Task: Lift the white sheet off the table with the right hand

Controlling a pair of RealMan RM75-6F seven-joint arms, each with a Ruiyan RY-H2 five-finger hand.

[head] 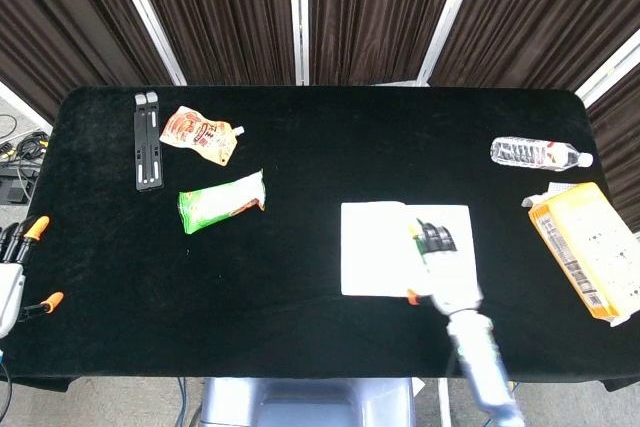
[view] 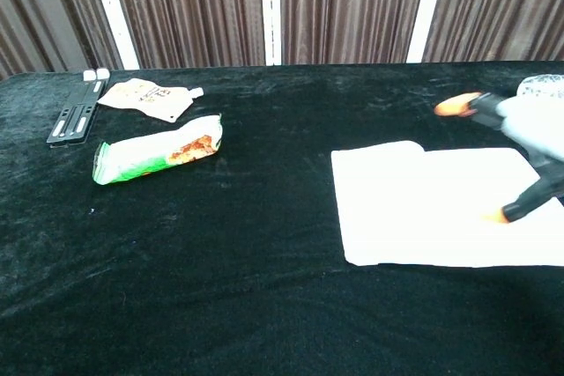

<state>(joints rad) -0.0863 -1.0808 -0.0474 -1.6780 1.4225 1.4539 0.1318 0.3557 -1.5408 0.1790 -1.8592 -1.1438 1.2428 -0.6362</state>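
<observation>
The white sheet (head: 385, 247) (view: 423, 204) lies flat on the black table, right of centre, with a small fold at its top edge. My right hand (head: 440, 262) (view: 520, 143) hovers over the sheet's right half, blurred by motion, fingers spread and holding nothing. Whether it touches the sheet I cannot tell. My left hand (head: 15, 267) hangs open off the table's left edge, only in the head view.
A green snack bag (head: 222, 199) (view: 157, 158), an orange pouch (head: 200, 133) (view: 145, 96) and a black bar (head: 148, 139) (view: 75, 116) lie at the left. A water bottle (head: 540, 154) and a yellow box (head: 590, 257) sit at the right edge.
</observation>
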